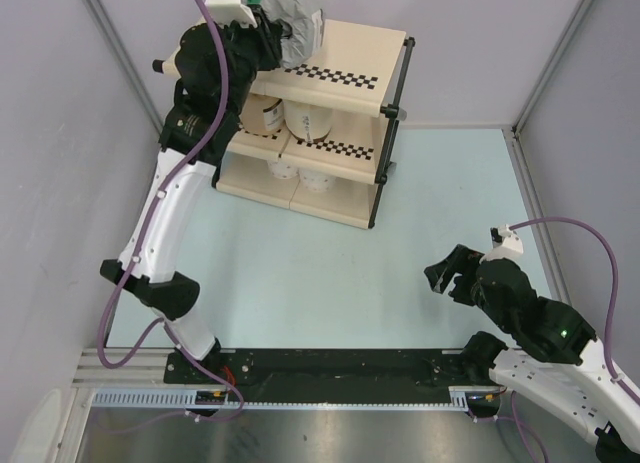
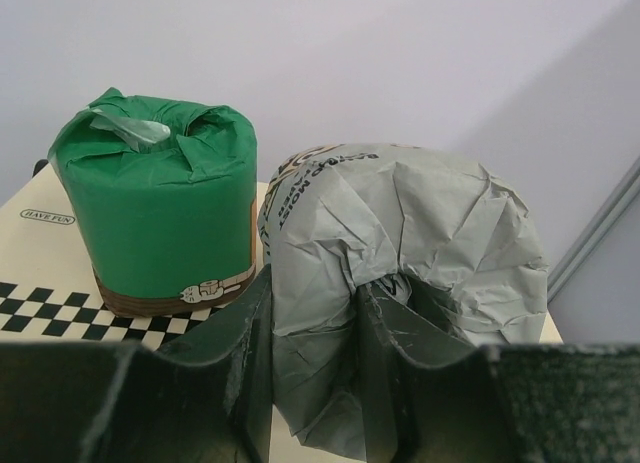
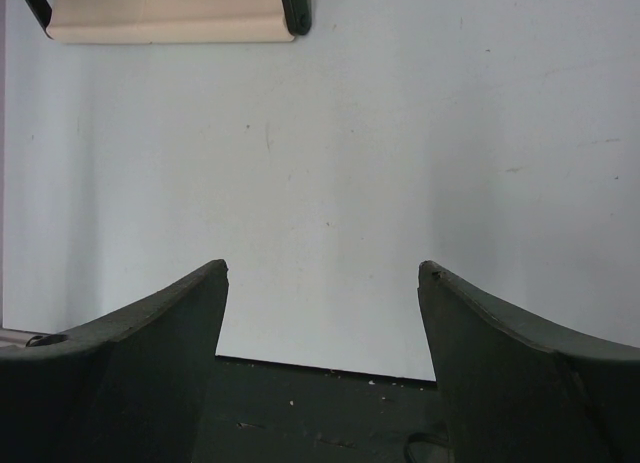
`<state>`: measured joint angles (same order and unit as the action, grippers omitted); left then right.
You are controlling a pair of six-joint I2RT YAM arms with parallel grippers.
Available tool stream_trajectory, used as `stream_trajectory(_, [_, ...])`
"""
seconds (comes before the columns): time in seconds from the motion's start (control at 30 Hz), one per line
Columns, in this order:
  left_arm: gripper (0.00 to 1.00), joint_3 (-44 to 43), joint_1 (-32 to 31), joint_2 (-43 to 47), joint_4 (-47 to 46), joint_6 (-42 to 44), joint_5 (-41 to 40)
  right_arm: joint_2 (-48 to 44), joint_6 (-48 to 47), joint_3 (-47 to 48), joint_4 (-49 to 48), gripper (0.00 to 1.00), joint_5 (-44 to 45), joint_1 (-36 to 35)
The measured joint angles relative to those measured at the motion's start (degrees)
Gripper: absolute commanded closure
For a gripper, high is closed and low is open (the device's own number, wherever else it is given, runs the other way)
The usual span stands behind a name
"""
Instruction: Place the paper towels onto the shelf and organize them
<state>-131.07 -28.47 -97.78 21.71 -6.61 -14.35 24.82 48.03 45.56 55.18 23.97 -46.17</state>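
We see the left gripper (image 2: 313, 313) clenched on the crumpled grey roll (image 2: 400, 233) beside the green roll (image 2: 150, 203); right gripper (image 3: 322, 273) spread, empty.

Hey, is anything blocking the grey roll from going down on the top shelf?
Nothing visible does. The grey roll is at the top tier of the shelf, and the green roll stands beside it, not beneath.

Shelf (image 1: 335, 78): slightly left of centre on the counter (image 1: 330, 273), at its rear.
Top tier, near the middle: held roll (image 2: 400, 243) between the jaws of the left gripper (image 2: 312, 318); neighbour roll (image 2: 150, 203) just beside it, to its left.
Middle tier: two rolls (image 1: 262, 113) (image 1: 310, 121) side by side.
Bottom tier: two rolls (image 1: 285, 170) (image 1: 318, 181) side by side.
Right gripper (image 1: 447, 280): near right, well apart from the shelf.
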Motion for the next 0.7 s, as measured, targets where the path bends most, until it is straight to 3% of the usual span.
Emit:
stream_trajectory(0.13, [0.71, 0.3, 0.0, -0.1, -0.8, 0.1, -0.3, 0.0, 0.0, 0.0, 0.0, 0.18, 0.0, 0.1])
stream_trajectory(0.23, [0.64, 0.6, 0.0, -0.1, -1.5, 0.1, -0.4, 0.0, 0.0, 0.0, 0.0, 0.18, 0.0, 0.2])
stream_trajectory(0.7, [0.65, 4.2, 0.4, -0.3, -1.5, 0.7, -1.1, 0.0, 0.0, 0.0, 0.0, 0.18, 0.0, 0.2])
